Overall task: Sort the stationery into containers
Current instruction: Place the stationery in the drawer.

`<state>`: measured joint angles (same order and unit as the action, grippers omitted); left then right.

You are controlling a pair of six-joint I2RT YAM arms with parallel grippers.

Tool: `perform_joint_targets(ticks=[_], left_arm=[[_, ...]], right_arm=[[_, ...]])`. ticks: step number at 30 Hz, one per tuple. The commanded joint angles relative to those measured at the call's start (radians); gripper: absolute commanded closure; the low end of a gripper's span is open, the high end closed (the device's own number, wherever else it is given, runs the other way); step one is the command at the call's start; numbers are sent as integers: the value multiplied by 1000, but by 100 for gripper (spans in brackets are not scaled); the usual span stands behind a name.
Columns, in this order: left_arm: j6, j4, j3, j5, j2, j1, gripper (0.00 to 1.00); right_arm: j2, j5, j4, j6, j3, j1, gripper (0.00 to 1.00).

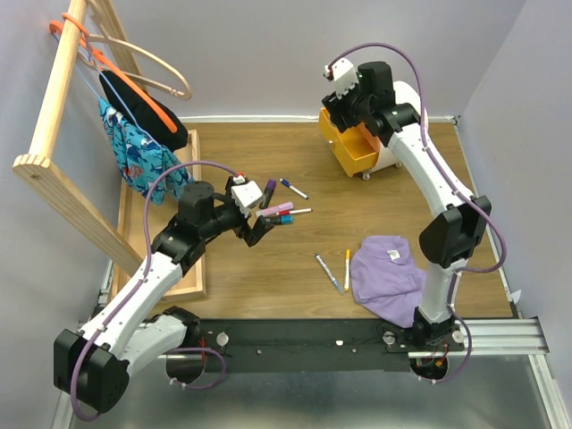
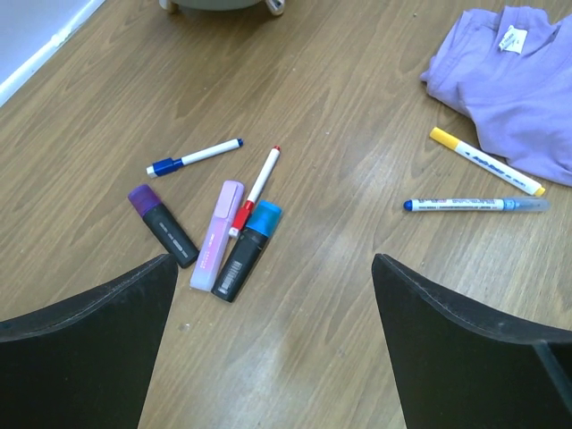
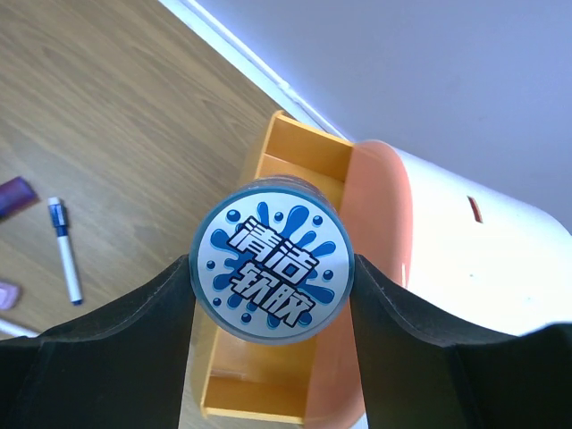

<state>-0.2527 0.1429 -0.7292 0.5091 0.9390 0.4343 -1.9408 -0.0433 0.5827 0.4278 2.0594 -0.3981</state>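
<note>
A: Right, what has the right gripper got?
B: The round jar. Both fingers are pressed on its sides and the blue-and-white label faces the wrist camera.
A: Where's the jar relative to the drawers?
B: Over the pulled-out orange drawer of the cream drawer unit, at the far side of the table. It doesn't touch the drawer floor.
A: Left gripper?
B: The left gripper is spread wide with nothing in it. It hangs over bare wood, just near a cluster of stationery.
A: What's in the cluster?
B: Purple marker, pink bar and blue marker, lying close side by side. A red-tipped pen rests against the bar and the blue marker. A blue-capped pen is a bit apart, on the far side.
A: Anything else loose?
B: A yellow pen and a blue pen, near each other, well apart from the cluster. The yellow one lies right beside the edge of the purple cloth.
</note>
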Motion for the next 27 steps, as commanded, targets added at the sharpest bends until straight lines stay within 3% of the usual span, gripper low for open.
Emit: perform_joint_targets(ticks=[1,27], left_arm=[[18,-62,-6,-20,11,6,1],[41,-114,11,-34,43,6,1]], right_arm=[[-29,77,-75,17,13,16,53],[-138,102,-67,40,-2,24,53]])
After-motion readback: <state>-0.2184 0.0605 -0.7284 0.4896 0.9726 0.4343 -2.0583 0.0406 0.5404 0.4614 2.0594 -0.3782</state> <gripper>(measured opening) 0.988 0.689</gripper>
